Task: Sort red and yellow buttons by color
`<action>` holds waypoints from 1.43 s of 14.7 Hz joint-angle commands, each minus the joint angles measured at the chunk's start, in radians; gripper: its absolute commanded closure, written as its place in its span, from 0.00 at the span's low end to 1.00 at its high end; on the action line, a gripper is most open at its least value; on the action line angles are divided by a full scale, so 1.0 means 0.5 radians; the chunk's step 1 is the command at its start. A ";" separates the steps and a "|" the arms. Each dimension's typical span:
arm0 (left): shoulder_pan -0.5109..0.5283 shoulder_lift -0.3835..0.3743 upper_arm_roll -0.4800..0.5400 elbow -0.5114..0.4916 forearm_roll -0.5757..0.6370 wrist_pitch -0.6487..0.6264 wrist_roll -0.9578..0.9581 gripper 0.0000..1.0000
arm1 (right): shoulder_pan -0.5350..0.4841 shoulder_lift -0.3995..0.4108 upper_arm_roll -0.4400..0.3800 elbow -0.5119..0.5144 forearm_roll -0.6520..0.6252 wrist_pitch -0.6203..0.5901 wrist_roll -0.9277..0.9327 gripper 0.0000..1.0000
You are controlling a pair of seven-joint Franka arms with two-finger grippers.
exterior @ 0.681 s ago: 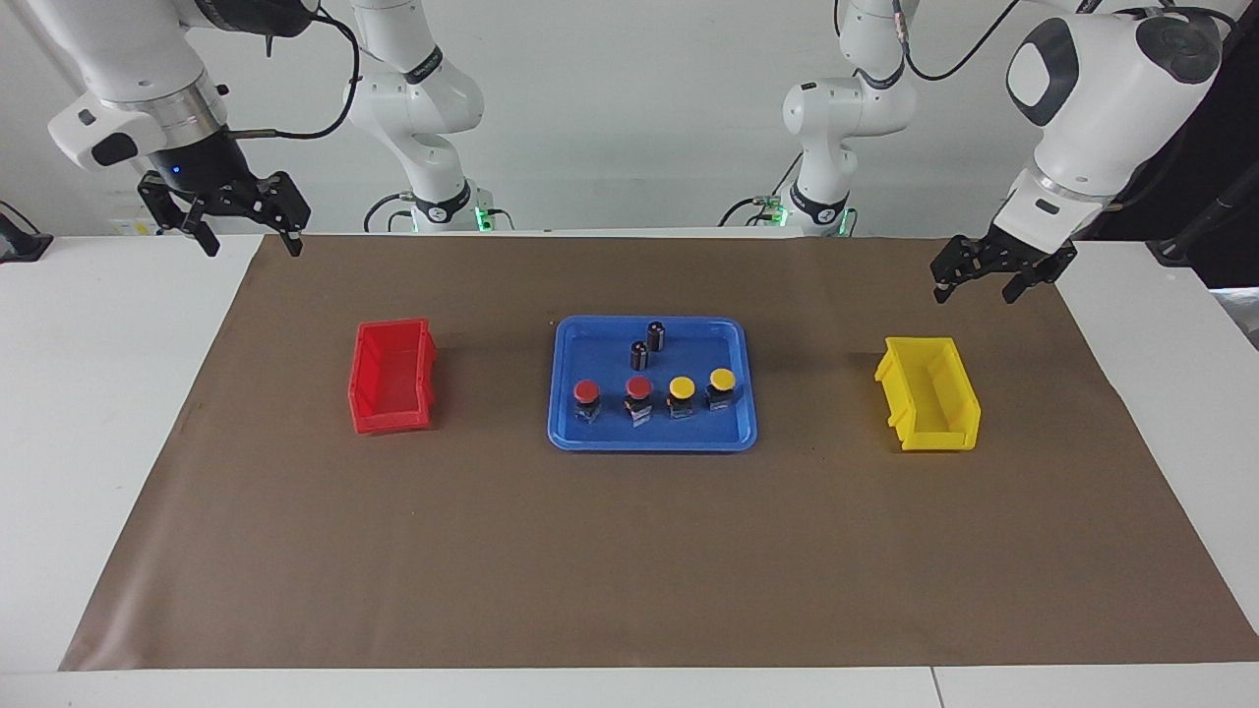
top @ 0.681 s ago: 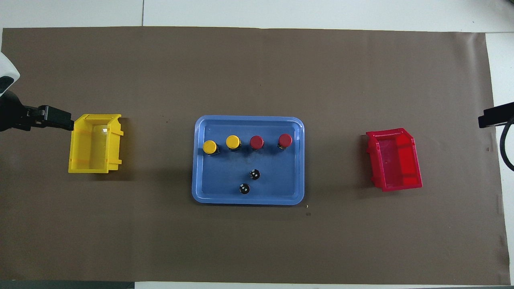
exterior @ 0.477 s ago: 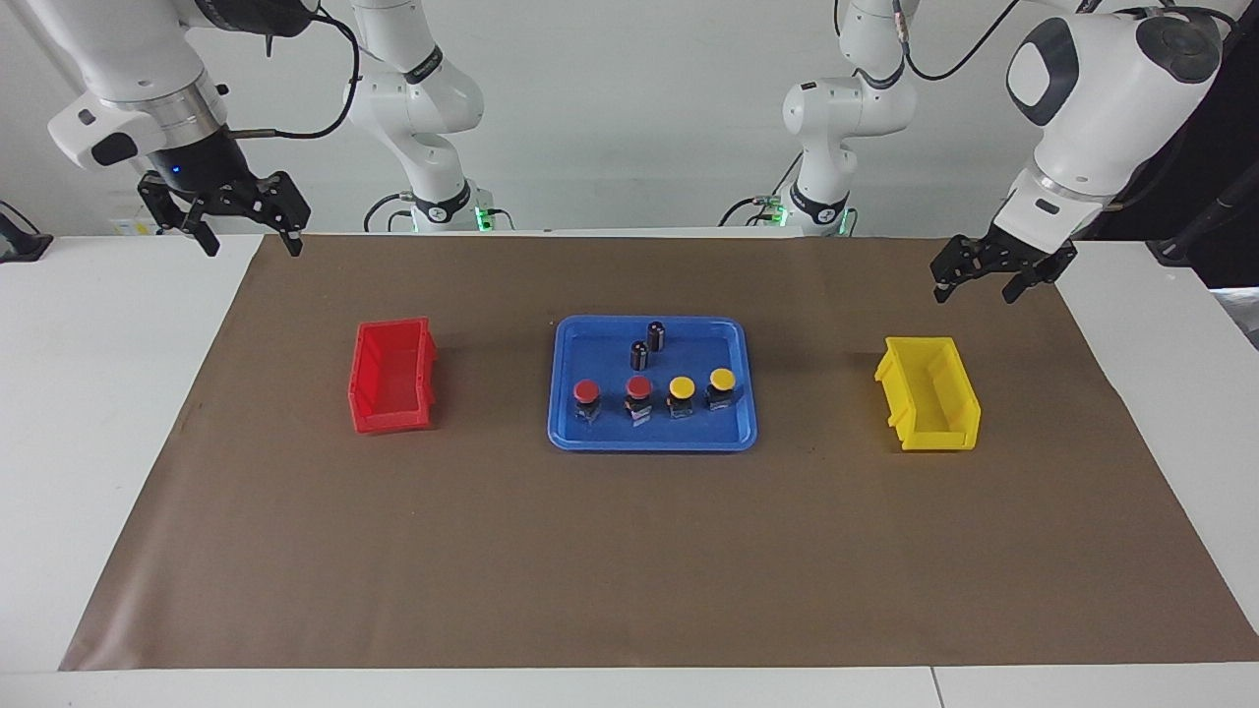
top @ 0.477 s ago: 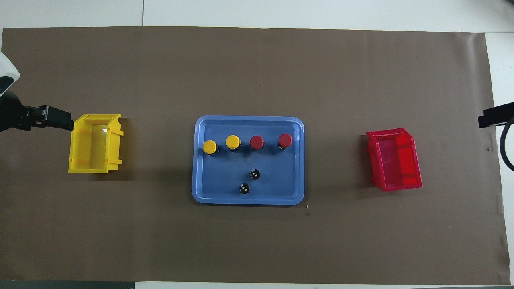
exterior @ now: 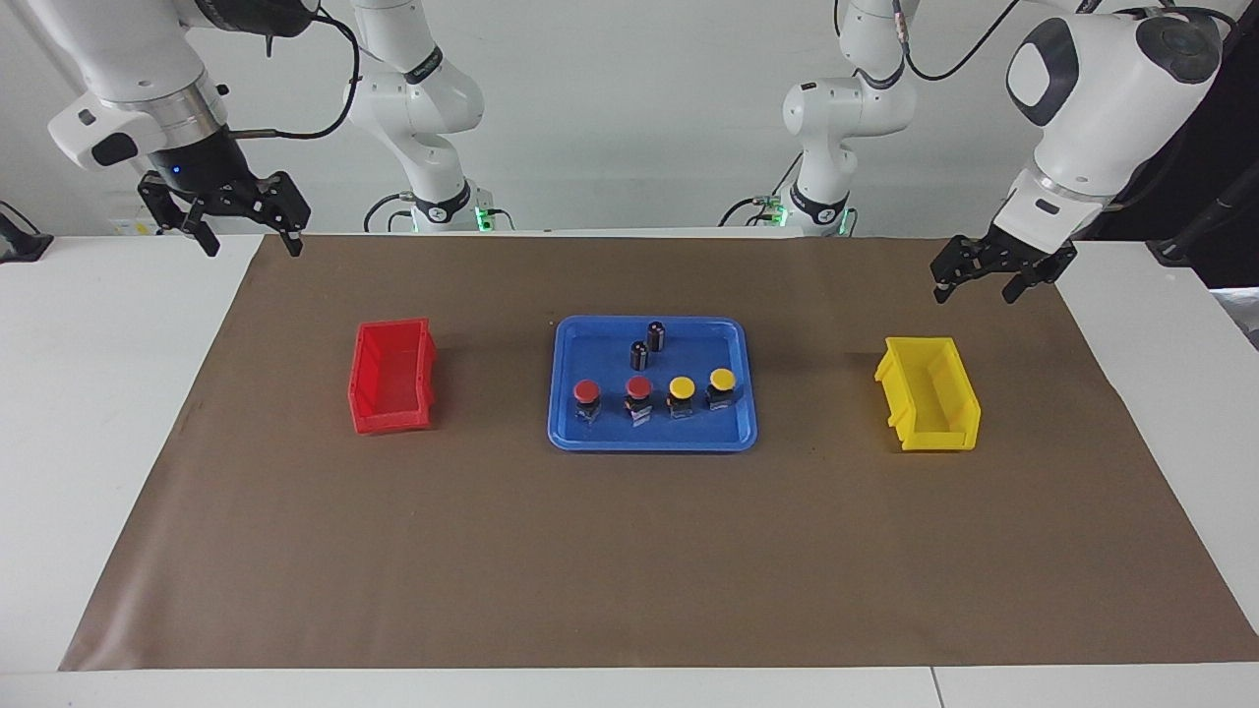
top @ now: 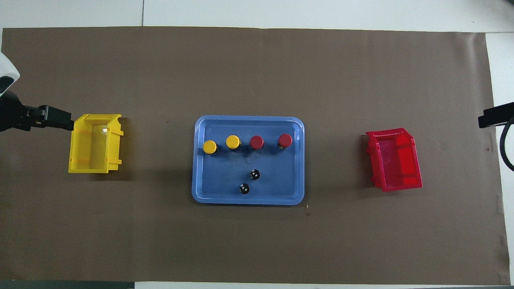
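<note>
Four buttons stand in a row in the blue tray (exterior: 650,442) (top: 248,201). The two red buttons (exterior: 586,391) (exterior: 638,386) (top: 285,139) (top: 256,141) are on the side toward the right arm's end. The two yellow buttons (exterior: 681,386) (exterior: 722,378) (top: 233,141) (top: 209,146) are on the side toward the left arm's end. My left gripper (exterior: 976,291) (top: 52,120) hangs open and empty over the mat close to the yellow bin (exterior: 964,408) (top: 76,154). My right gripper (exterior: 251,244) hangs open and empty over the mat's corner at the right arm's end; only its tip (top: 494,116) shows in the overhead view.
A red bin (exterior: 366,383) (top: 415,158) sits on the brown mat (exterior: 629,551) toward the right arm's end of the table. Two dark cylinders (exterior: 656,336) (exterior: 638,355) stand in the tray, nearer to the robots than the buttons. White tabletop borders the mat.
</note>
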 commanded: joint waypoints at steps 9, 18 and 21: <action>-0.097 -0.036 -0.011 0.003 0.021 -0.026 0.011 0.00 | 0.035 0.037 0.013 0.040 -0.022 -0.062 0.005 0.00; -0.073 -0.036 0.004 -0.003 0.021 -0.029 -0.004 0.00 | 0.148 0.503 0.577 0.442 -0.034 -0.044 0.866 0.00; -0.036 -0.036 0.010 -0.006 0.021 -0.038 -0.020 0.00 | 0.378 0.607 0.577 0.354 -0.040 0.268 1.180 0.00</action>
